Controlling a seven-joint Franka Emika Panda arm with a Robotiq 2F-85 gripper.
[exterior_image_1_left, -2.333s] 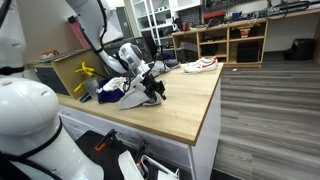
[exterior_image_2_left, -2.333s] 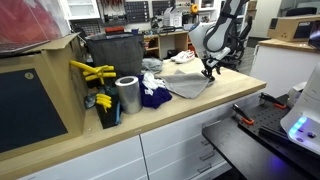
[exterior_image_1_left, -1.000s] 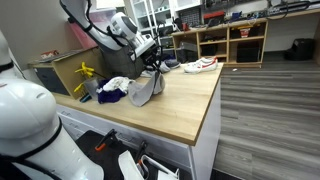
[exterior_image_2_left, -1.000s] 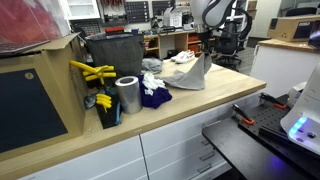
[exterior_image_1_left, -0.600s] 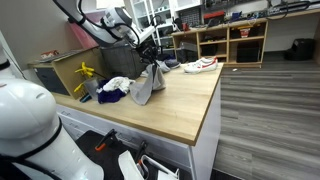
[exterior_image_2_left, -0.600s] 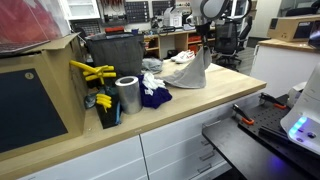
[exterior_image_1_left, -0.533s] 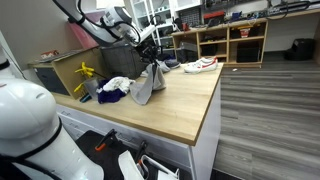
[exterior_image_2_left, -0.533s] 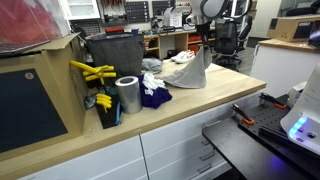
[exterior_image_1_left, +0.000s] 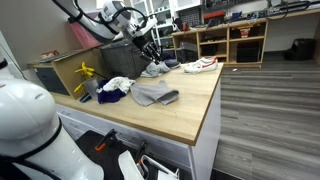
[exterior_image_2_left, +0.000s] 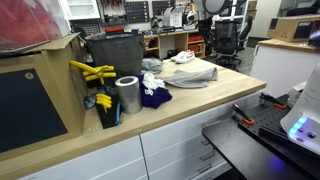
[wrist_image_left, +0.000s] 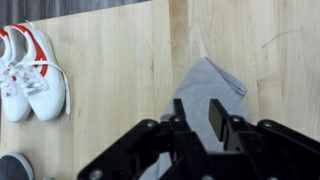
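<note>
A grey cloth (exterior_image_1_left: 153, 95) is seen lying crumpled and low on the wooden worktop (exterior_image_1_left: 190, 115), near the middle of its width. In both exterior views it is spread out loosely (exterior_image_2_left: 195, 74), with nothing resting on it. In the wrist view one end of the cloth (wrist_image_left: 215, 85) is shown directly below the jaws, and the rest is covered by the black fingers (wrist_image_left: 218, 118).

The jaws are held above the cloth, clear of it, and point downward. They are seen standing slightly apart, with a narrow gap between them and nothing gripped in it. The arm (exterior_image_1_left: 105, 18) is stretched in from the near side of the worktop.

A pair of white and red shoes (wrist_image_left: 30, 75) is laid beside the cloth in the wrist view, apart from it, and the same pair (exterior_image_1_left: 200, 65) is seen near the far edge in an exterior view. A dark shoe (wrist_image_left: 10, 168) is cut off at the corner of the wrist view.

A heap of white and dark blue clothes (exterior_image_2_left: 152, 92) is piled just beside the grey cloth. A metal can (exterior_image_2_left: 127, 95) is stood upright next to the heap, with a dark bin (exterior_image_2_left: 115, 52) behind it and yellow tools (exterior_image_2_left: 90, 72) at its side.
</note>
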